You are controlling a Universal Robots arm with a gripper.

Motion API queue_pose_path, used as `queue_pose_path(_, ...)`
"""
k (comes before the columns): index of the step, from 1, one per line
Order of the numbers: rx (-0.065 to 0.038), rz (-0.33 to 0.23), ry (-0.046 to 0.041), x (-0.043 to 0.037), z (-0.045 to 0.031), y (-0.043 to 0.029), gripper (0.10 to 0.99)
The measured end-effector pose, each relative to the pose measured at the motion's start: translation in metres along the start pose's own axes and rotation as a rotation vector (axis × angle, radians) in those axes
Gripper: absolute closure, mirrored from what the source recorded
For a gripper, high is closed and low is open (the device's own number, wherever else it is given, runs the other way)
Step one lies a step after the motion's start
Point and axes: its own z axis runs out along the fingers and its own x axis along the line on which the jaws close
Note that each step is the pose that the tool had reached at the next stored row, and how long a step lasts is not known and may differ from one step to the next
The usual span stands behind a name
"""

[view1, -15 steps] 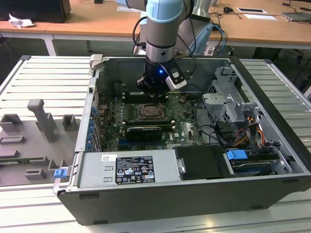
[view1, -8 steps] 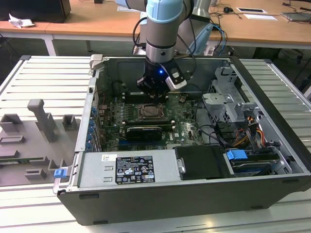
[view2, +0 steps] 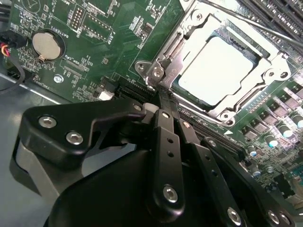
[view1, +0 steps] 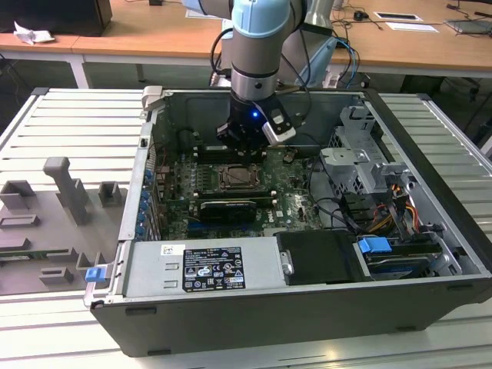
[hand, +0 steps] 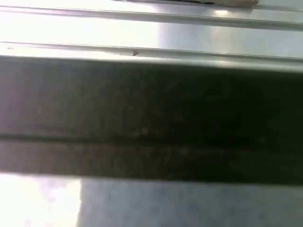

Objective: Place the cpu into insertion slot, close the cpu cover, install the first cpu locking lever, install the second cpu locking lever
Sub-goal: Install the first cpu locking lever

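1. You see a workshop room with wooden desks at the back; in front, the grooved grey desk (view1: 69,131) carries the open computer case (view1: 307,307), which lies on its side.
2. On the exterior view's left, some grey fixture blocks (view1: 65,196) stand on the desk, right beside the case.
3. Inside the case, the green motherboard (view1: 284,204) lies flat, and the insertion slot (view1: 238,178) is near its middle.
4. In the second wrist view, the cpu (view2: 218,68) is already lying in the slot, its pale top facing up.
5. The cpu cover (view2: 265,78) is down around the chip, so that the chip shows through the window. Thin lever rods run along the edges; I cannot tell whether they are latched.
6. The hand (view2: 163,106) is closed, the fingers (view2: 166,137) together, and it grips nothing.
7. The relation that matters: the fingertips stand at the socket's corner, just beside a frame screw (view2: 157,72), and the cpu lies straight ahead of them, beyond that corner. In the exterior view, the hand (view1: 240,142) hangs just behind the slot.
8. On the exterior view's right, the drive cage (view1: 361,165) and cables stay well apart from the hand.
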Motion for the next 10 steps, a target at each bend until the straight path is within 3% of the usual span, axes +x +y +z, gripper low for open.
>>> queue_pose_path(2,0.000,0.000,0.0003,-0.0001,-0.0051,0.0004,0.980)
queue_pose_path(10,0.000,0.000,0.0003,0.0001,-0.0057,-0.0034,0.980)
